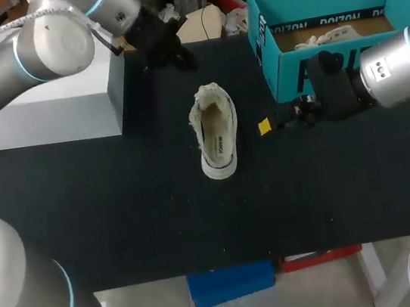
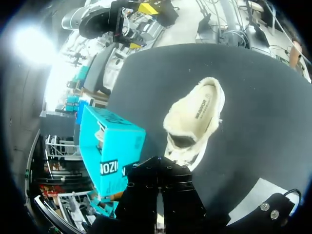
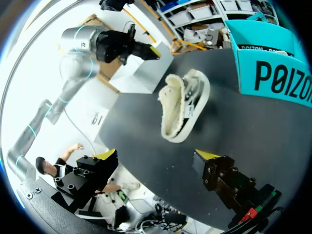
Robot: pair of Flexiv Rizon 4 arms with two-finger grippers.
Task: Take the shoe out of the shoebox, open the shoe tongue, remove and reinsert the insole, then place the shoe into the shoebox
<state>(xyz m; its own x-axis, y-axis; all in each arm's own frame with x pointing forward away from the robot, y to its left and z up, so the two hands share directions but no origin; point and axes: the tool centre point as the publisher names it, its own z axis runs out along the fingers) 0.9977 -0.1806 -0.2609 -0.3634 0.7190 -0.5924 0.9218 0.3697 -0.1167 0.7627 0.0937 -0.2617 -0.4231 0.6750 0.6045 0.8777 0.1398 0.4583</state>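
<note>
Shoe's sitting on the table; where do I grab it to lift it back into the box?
Likely the heel rim of the shoe, at its end nearer the robot's edge of the table, coming down from above with the right claw. It sits sole-down, mouth open upward, so one finger fits inside and one outside; the far end looks soft and floppy.
</note>
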